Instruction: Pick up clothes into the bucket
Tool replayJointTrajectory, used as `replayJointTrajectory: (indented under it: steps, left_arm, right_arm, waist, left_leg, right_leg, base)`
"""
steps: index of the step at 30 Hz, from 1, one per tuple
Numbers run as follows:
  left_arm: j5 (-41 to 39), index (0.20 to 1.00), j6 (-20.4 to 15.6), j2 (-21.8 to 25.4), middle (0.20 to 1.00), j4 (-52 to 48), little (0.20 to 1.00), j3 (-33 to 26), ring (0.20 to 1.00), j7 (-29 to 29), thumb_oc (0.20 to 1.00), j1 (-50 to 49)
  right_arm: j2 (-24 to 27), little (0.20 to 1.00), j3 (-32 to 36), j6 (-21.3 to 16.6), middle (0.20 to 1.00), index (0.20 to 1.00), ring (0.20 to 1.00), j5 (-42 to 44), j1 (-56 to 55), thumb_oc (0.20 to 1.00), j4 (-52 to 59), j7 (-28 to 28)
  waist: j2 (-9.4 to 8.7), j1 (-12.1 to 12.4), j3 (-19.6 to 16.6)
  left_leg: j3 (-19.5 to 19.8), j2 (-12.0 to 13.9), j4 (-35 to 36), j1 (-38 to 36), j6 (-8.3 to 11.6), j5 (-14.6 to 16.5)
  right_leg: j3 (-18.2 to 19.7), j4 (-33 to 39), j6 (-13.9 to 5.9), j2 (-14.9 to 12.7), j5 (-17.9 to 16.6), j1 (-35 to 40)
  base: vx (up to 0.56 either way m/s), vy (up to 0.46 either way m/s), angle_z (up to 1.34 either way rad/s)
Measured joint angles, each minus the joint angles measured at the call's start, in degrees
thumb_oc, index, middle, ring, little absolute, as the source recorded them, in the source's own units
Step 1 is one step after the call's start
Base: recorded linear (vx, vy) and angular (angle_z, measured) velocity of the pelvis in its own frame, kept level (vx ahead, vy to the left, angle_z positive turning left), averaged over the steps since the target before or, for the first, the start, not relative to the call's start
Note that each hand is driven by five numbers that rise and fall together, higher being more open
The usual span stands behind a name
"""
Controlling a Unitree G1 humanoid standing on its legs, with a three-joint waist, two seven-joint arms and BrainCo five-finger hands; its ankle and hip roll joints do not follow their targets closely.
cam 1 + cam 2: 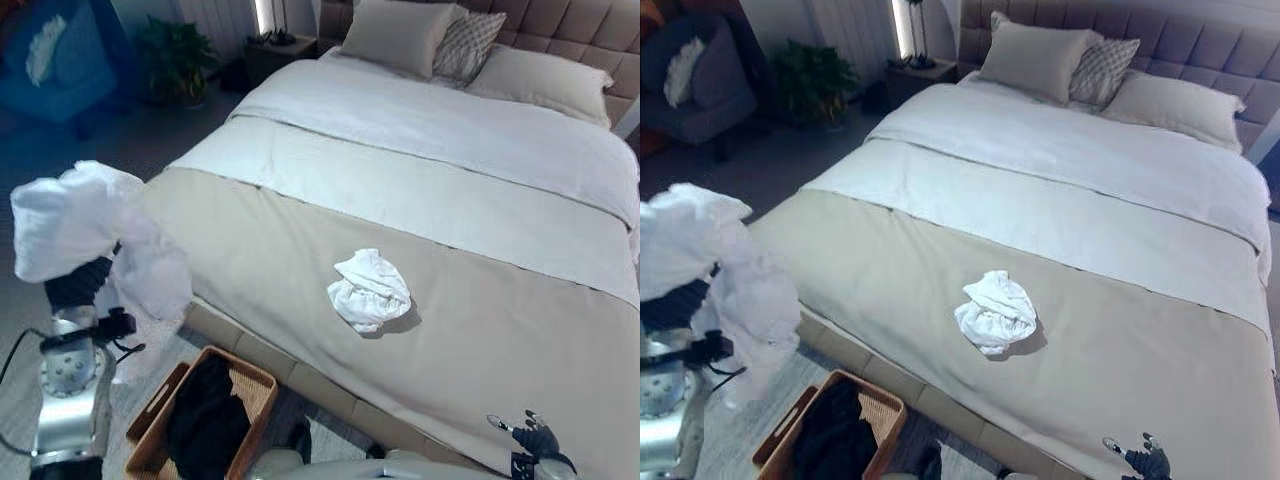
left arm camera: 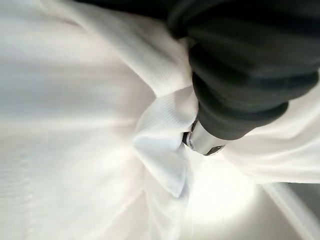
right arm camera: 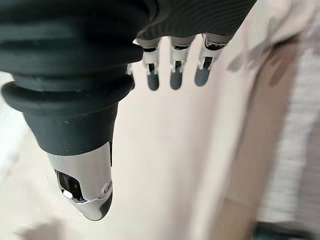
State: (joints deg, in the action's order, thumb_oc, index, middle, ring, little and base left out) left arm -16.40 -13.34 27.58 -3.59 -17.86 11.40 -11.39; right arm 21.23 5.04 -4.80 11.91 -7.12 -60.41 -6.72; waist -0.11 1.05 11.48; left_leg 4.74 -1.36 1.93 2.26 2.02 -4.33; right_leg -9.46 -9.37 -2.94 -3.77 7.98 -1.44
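A large white garment (image 1: 80,225) hangs in the air left of the bed, bunched over my left hand (image 1: 82,282). In the left wrist view the thumb (image 2: 202,142) is tucked into its white folds (image 2: 100,125), so the hand is shut on it. Below and to the right of it, a wicker basket (image 1: 255,380) stands on the floor with dark clothes (image 1: 205,410) inside. A second white garment (image 1: 368,290) lies crumpled on the beige bed cover (image 1: 480,340). My right hand (image 1: 535,440) hovers over the bed's near right corner, fingers (image 3: 172,75) straight and holding nothing.
The bed's foot edge (image 1: 330,385) runs just beside the basket. Pillows (image 1: 400,35) lie at the headboard. A blue armchair (image 1: 60,60), a plant (image 1: 180,60) and a nightstand (image 1: 280,50) stand at the far left.
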Motion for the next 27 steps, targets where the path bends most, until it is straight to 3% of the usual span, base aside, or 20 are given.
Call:
replayJointTrajectory:
  steps: [5, 11, 20, 27]
  left_arm:
    - [2.1, 0.2, 0.1, -2.8, 0.2, 9.9, 0.2, 1.6, 0.2, 2.2, 0.2, 1.6]
    - [2.0, 0.2, 0.3, -4.0, 0.2, 27.2, 0.2, 5.7, 0.2, 8.4, 0.2, 11.3]
    - [3.3, 0.2, -0.1, -1.0, 0.2, 34.7, 0.2, 11.4, 0.2, 16.1, 0.2, 19.7]
    - [3.3, 0.2, 0.2, 0.5, 0.2, 38.3, 0.2, 13.2, 0.2, 18.6, 0.2, 25.3]
  right_arm:
    - [-0.2, 1.0, -2.0, -0.7, 1.0, 1.0, 1.0, -0.2, 4.2, 1.0, -0.1, 0.0]
    - [-0.6, 1.0, -4.0, -2.8, 1.0, 1.0, 1.0, 0.0, 8.8, 1.0, 3.0, -0.9]
    - [0.2, 1.0, -5.8, -5.6, 1.0, 1.0, 1.0, 1.4, 10.9, 1.0, 4.3, -5.0]
    - [-0.1, 1.0, -8.3, -6.7, 1.0, 1.0, 1.0, 3.4, 11.4, 1.0, 5.5, -6.4]
  waist:
    - [0.33, 0.0, 6.0]
    - [-1.84, -0.2, 13.2]
    - [-2.96, -0.4, 17.7]
    - [-4.62, -0.3, 19.1]
  left_leg:
    - [1.6, -1.0, -6.0, 8.5, 0.21, -0.1]
    - [2.7, -2.3, -16.3, 20.3, 1.42, 2.3]
    - [3.7, -3.3, -37.6, 38.3, 1.41, 9.2]
    - [5.1, -3.4, -43.9, 46.5, 1.68, 10.6]
  right_leg:
    - [-1.5, -8.5, 0.43, -1.3, 1.5, -8.7]
    - [-2.0, -20.9, 2.46, -3.3, 5.7, -20.8]
    - [-2.2, -38.1, 4.46, -4.2, 11.7, -36.0]
    - [-3.3, -43.0, 5.42, -4.3, 13.0, -42.9]
  base:
    - [-0.22, 0.017, 0.19]
    - [-0.12, 0.016, 0.13]
    - [-0.05, 0.017, 0.04]
    - [-0.01, 0.012, 0.05]
